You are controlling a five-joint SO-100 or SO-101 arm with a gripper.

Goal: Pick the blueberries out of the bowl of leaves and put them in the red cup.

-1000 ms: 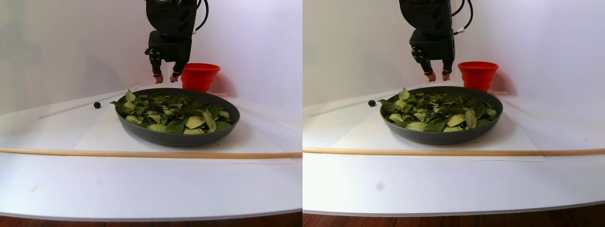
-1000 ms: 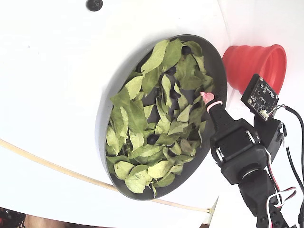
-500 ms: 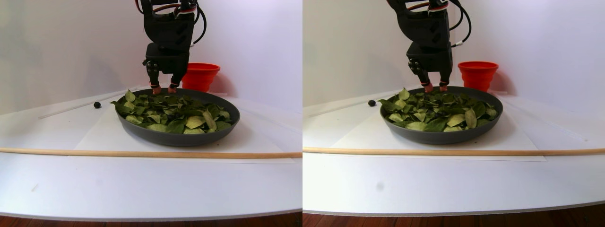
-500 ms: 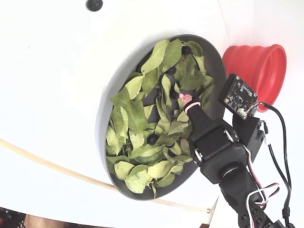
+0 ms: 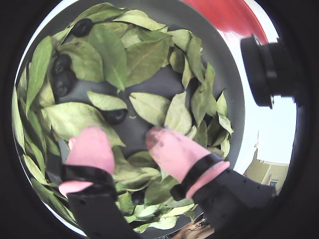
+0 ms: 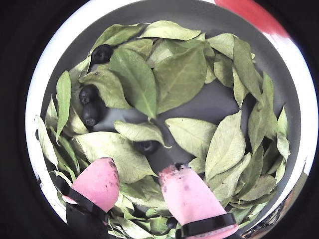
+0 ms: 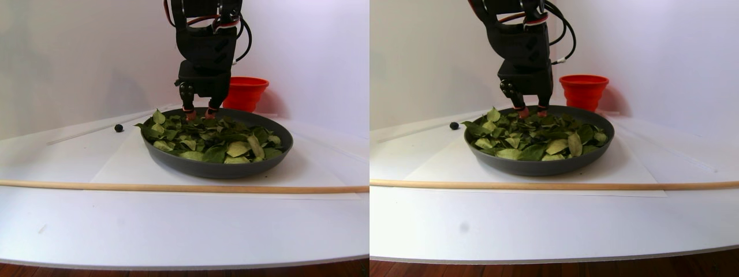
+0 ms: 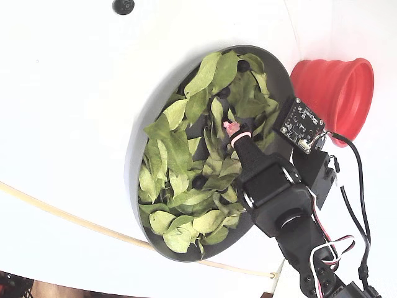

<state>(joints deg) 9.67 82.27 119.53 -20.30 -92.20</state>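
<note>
The bowl of leaves [image 7: 216, 168] is a wide dark grey dish full of green leaves, and its rim [image 8: 133, 161] also shows in the fixed view. My gripper [image 6: 142, 172] is open, its pink fingertips [image 5: 92, 144] low over the leaves at the back of the bowl. One of the blueberries [image 6: 147, 146] lies on bare bowl floor just ahead of the gap between the tips. Three more blueberries [image 6: 88, 93] sit among leaves at the far left of both wrist views. The red cup [image 7: 245, 92] stands behind the bowl, close beside its rim [image 8: 335, 87].
A loose dark berry [image 7: 118, 127] lies on the white table left of the bowl. A long wooden rod [image 7: 173, 187] runs across the table in front of the bowl. A small camera board [image 8: 302, 127] on the arm hangs over the bowl's edge near the cup.
The gripper has come down from above the bowl's back rim near the cup and moved in over the leaves. It stays open throughout.
</note>
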